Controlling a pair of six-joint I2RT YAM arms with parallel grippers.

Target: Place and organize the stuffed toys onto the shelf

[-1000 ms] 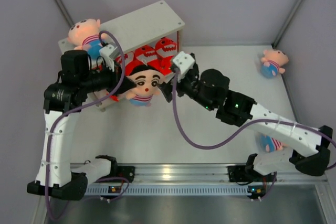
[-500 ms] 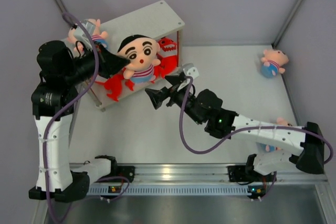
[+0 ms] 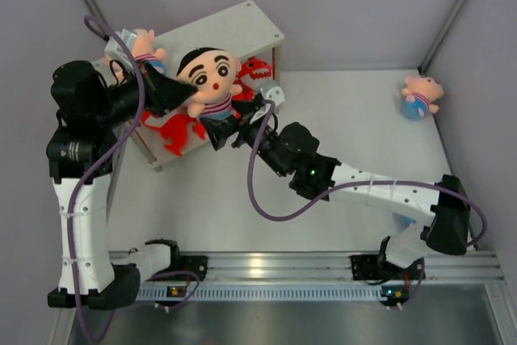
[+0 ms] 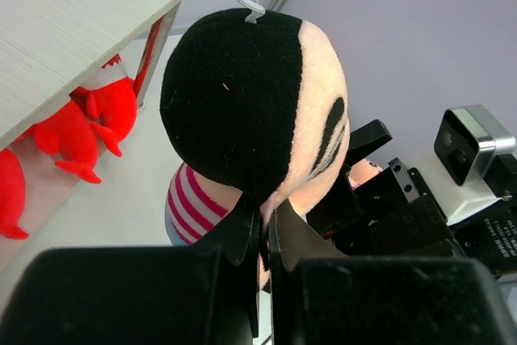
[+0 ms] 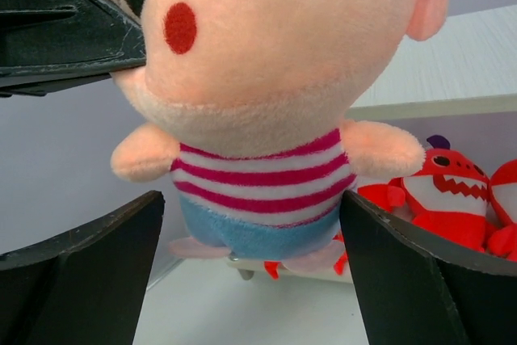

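A boy doll (image 3: 208, 78) hangs in the air in front of the white shelf (image 3: 230, 30). My left gripper (image 3: 171, 90) is shut on the side of its head (image 4: 242, 94), the jaws pinching peach plush in the left wrist view (image 4: 266, 228). My right gripper (image 3: 226, 125) stands open, one finger on each side of the doll's striped shirt and blue shorts (image 5: 258, 199) without squeezing them. A second boy doll (image 3: 145, 44) lies on the shelf's top board at its left end. Red sharks (image 3: 254, 70) sit on the lower board, also seen in the right wrist view (image 5: 444, 187).
Another boy doll (image 3: 420, 94) lies on the table at the far right by the wall. A red shark (image 3: 178, 131) shows at the shelf's near left end. The shelf stands slanted at the back left, with walls close behind it.
My left arm has lifted the boy doll from low in front of the shelf to the height of its top board. My right gripper has swung left and now straddles the doll's body.
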